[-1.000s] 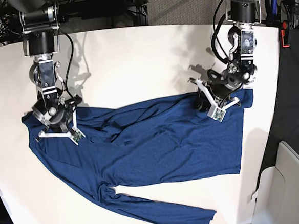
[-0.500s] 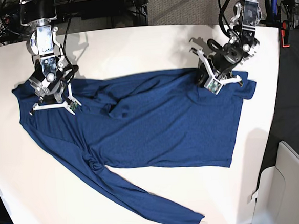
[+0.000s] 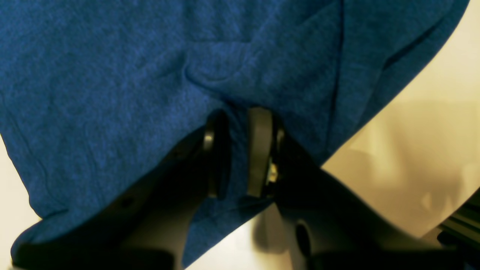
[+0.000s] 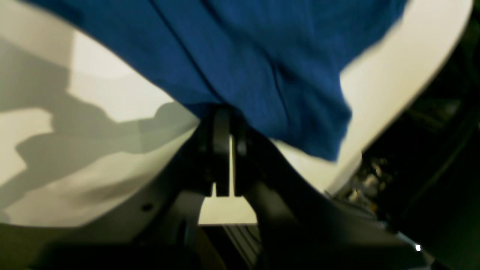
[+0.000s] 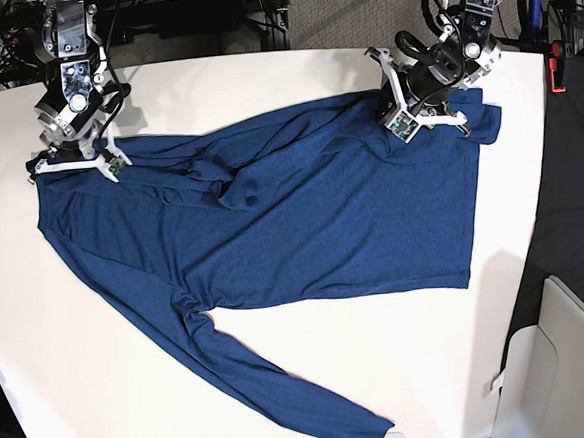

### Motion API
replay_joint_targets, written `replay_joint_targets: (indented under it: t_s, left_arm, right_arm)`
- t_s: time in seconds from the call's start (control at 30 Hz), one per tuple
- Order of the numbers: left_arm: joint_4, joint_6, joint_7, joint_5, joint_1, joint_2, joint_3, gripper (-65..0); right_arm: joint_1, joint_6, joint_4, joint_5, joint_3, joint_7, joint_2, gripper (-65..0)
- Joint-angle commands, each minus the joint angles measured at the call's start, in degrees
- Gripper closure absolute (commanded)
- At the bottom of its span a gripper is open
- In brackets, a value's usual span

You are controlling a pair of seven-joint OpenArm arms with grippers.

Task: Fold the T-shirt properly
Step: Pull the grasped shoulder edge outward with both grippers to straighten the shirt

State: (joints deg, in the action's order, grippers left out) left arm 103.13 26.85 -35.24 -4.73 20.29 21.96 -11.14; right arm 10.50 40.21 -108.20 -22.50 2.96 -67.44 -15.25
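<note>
The navy T-shirt (image 5: 302,218) lies spread across the white table (image 5: 263,91), with one long sleeve (image 5: 285,400) trailing toward the front edge. My left gripper (image 5: 428,124) is shut on the shirt's far right edge. In the left wrist view the left gripper (image 3: 236,116) has a fold of blue fabric (image 3: 150,75) pinched between its dark fingers (image 3: 258,150). My right gripper (image 5: 76,166) is shut on the far left edge. In the right wrist view the right gripper (image 4: 225,112) has its fingers tight together at the hem of the cloth (image 4: 262,56).
Cables and dark equipment (image 5: 187,11) crowd the table's back edge. A red-tipped tool (image 5: 558,60) sits at the far right. A white box (image 5: 573,360) stands off the table's right front corner. Bare table shows at the front left.
Both grippers have moved toward the back of the table, dragging the shirt's top edge with them. The body has stretched flatter and the sleeve has slid back only where it joins the body.
</note>
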Motion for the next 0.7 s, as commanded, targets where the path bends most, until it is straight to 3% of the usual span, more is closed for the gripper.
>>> replay_joint_targets:
  t_s: [0.0,0.43,0.57,0.67]
  left_arm:
    - [-0.41,0.89,-5.24,1.96,0.85,0.68,0.02,-9.5]
    - [-0.58,0.89,-5.24,1.96,-0.73,0.68,0.02,-9.5]
    - [-0.58,0.89,-5.24,1.96,-0.73,0.68,0.02,-9.5]
    - [-0.58,0.89,-5.24,1.96,-0.73,0.59,0.02,-9.5]
  right_arm:
    - [-0.44,-0.21,-1.29,-0.14,0.42,0.67,-0.45,-0.2]
    - [-4.92,-0.21,-6.48,-0.14,0.86,1.02,-0.36,-0.2]
    - [-8.7,-0.21,-1.82,0.3,0.6,1.02,-0.18,-0.2]
    - [-10.37,-0.21,4.77,5.84,0.51,0.67,-0.18,-0.2]
